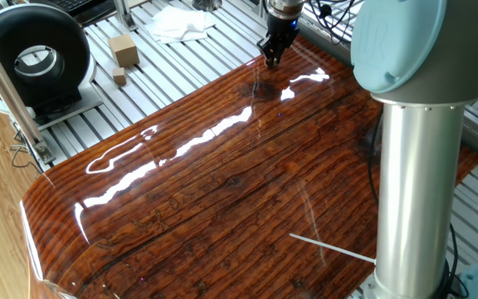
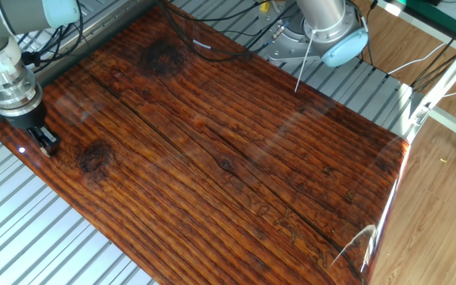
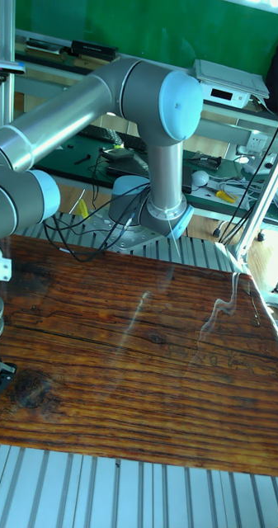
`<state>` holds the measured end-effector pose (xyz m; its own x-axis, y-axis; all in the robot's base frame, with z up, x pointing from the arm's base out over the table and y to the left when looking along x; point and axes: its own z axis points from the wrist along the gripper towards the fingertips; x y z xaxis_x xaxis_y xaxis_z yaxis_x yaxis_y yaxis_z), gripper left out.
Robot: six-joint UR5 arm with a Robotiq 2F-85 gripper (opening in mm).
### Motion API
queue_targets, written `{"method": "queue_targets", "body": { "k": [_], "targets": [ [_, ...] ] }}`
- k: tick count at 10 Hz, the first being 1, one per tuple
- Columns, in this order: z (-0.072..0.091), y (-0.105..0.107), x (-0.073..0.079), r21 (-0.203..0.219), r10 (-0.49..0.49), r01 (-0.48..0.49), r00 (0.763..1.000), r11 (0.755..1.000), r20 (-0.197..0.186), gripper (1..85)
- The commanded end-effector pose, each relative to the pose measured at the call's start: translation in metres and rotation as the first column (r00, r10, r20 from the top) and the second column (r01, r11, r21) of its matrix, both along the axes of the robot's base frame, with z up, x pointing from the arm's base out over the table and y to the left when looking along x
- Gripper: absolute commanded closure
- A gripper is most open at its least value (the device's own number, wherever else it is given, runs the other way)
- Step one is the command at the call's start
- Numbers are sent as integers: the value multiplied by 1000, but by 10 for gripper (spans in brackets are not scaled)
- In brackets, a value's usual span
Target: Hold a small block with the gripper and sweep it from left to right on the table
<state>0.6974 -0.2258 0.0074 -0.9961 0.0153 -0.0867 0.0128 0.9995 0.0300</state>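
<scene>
One robot arm's thick silver column (image 1: 413, 191) with its light-blue joint cap fills the near right of one fixed view, and a thin white cable-tie tail sticks out from the column. Window glare streaks across the glossy reddish-brown board. At the far edge of the board the gripper (image 1: 271, 58) hangs point-down, its black fingers drawn close together, tips low over a dark knot in the grain. Whether they pinch the small block cannot be told; nothing tan shows between them in any view. In the other fixed view the gripper (image 2: 47, 145) sits at the board's left edge, a blue light on its side. The tall fixed view catches only a sliver of it at the left border.

Beyond the board, on the grey slatted base, a tiny tan cube (image 1: 119, 78) lies beside a bigger tan box-shaped block (image 1: 124, 50). Further left stands a black round fan housing (image 1: 31, 54), and a crumpled white cloth (image 1: 179, 23) lies at the back.
</scene>
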Motion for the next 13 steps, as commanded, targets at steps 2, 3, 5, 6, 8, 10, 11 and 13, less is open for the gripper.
{"method": "queue_targets", "body": {
  "k": [2, 3, 5, 6, 8, 10, 11, 13],
  "targets": [
    [-1, -2, 0, 7, -9, 9, 1000, 1000, 1, 847],
    [-2, -1, 0, 7, -9, 9, 1000, 1000, 3, 847],
    [-2, -1, 0, 9, -12, 12, 1000, 1000, 4, 847],
    [-2, -1, 0, 10, -13, 13, 1000, 1000, 4, 847],
    [-3, 0, 0, 6, -16, 16, 1000, 1000, 6, 847],
    [-1, 0, 0, 9, -15, 15, 1000, 1000, 4, 847],
    [-1, 0, 0, 16, -12, 12, 1000, 1000, 1, 847],
    [0, 2, -3, 51, -3, 4, 1000, 999, -16, 847]
  ]
}}
